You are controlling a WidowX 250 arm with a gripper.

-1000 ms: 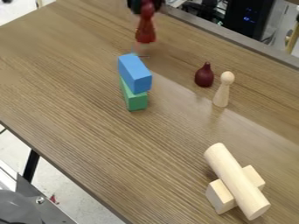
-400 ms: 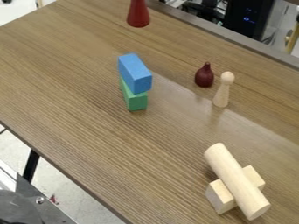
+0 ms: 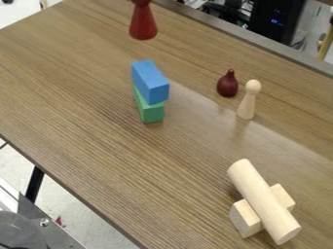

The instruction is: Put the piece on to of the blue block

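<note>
- Awaiting placement: one red, flared, smooth-sided piece (image 3: 143, 25), upright, broad base downward, near the view's upper edge, apart from the blue block.
- Destination: one blue rectangular block (image 3: 150, 82), resting on a green rectangular block (image 3: 152, 113) upon the wood-grained table (image 3: 78, 102); it lies below the piece in the view, its long axis slanting from upper left to lower right.
- Pincer: closed on the red piece.
- Next move, as judged: bring the base over the block's narrow top, then lower gently; off-centre placement could topple the stack.
</note>
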